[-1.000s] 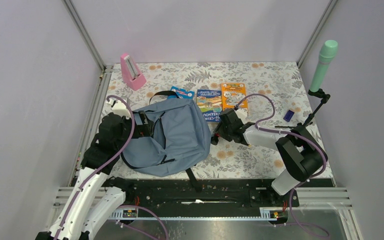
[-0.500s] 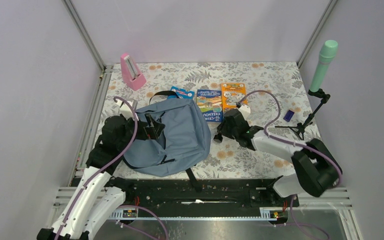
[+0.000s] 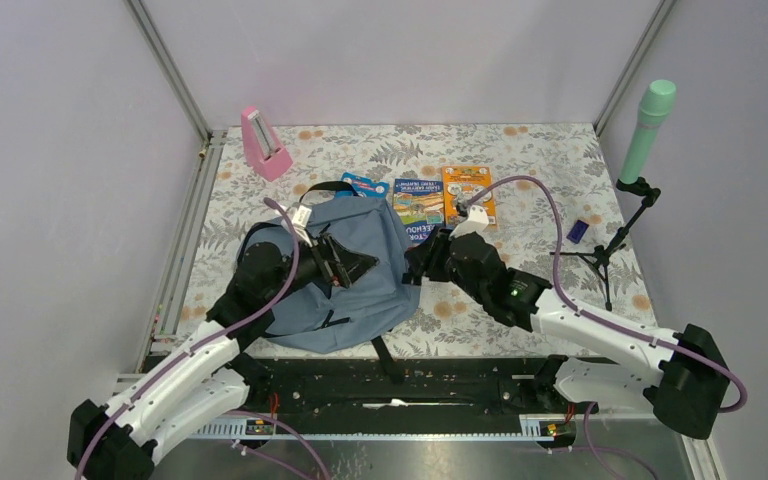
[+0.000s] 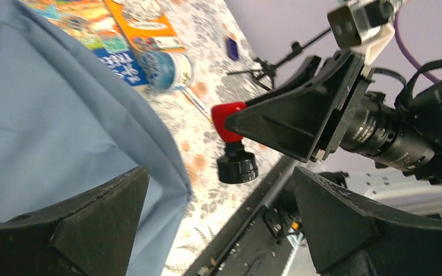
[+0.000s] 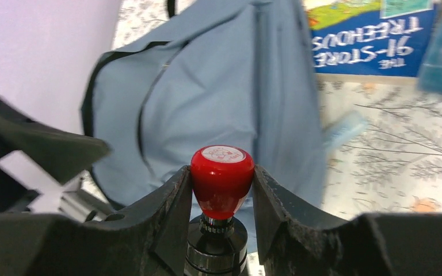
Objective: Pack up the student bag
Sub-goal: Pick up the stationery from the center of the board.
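The grey-blue student bag (image 3: 360, 285) lies flat on the floral table, left of centre. My left gripper (image 3: 353, 263) is open and empty just above the bag's upper middle, pointing right. In the left wrist view its fingers (image 4: 80, 230) frame the bag's right edge (image 4: 63, 115). My right gripper (image 3: 416, 266) is shut on a stamp with a red knob and black base (image 5: 222, 175), held at the bag's right edge. The stamp also shows in the left wrist view (image 4: 228, 119), between the right gripper's fingers (image 4: 299, 115). The bag fills the background of the right wrist view (image 5: 230, 86).
A blue book (image 3: 418, 205) and an orange book (image 3: 467, 192) lie behind the right gripper. A blue-labelled packet (image 3: 357, 185) sits at the bag's top. A pink metronome (image 3: 263, 145) stands back left. A green microphone on a stand (image 3: 648, 125) and a small blue block (image 3: 577, 231) are at right.
My left gripper has swung right from the bag's left edge to over its middle. My right gripper has moved left to the bag's right edge as it rose.
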You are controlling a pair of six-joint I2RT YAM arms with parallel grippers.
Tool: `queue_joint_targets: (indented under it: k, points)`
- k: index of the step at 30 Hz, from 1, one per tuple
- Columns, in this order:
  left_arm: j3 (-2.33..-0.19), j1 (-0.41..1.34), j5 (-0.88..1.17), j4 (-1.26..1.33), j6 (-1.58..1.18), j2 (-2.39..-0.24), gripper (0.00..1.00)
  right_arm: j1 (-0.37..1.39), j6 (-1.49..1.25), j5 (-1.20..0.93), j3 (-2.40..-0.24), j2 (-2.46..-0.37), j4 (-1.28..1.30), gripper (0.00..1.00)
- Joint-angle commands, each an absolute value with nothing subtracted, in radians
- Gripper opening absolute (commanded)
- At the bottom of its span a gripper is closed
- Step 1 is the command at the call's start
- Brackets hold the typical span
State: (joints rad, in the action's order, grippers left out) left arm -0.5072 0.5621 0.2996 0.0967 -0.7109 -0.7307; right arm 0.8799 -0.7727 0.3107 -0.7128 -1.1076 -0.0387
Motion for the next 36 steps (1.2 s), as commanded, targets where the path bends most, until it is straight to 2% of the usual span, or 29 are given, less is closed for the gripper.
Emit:
queue_joint_targets:
  k: [1, 13, 17, 23, 31, 36]
  points:
    - [-0.497, 0.616, 0.371, 0.304, -0.781, -0.769, 0.99, 0.946, -0.813, 0.315, -0.803, -1.091, -0.129, 0.00]
    - [-0.461, 0.679, 0.403, 0.377, -0.824, -0.811, 0.99, 1.008, -0.844, 0.284, -0.868, -1.116, -0.210, 0.00]
    - [-0.483, 0.700, 0.430, 0.375, -0.812, -0.854, 0.94, 1.025, -0.835, 0.293, -0.879, -1.124, -0.216, 0.00]
    - [-0.509, 0.714, 0.442, 0.381, -0.814, -0.903, 0.74, 1.038, -0.834, 0.299, -0.884, -1.127, -0.222, 0.00]
    - [-0.511, 0.724, 0.427, 0.410, -0.823, -0.915, 0.59, 1.049, -0.825, 0.316, -0.874, -1.137, -0.224, 0.00]
    - [-0.509, 0.725, 0.420, 0.419, -0.833, -0.924, 0.34, 1.052, -0.816, 0.322, -0.871, -1.137, -0.226, 0.00]
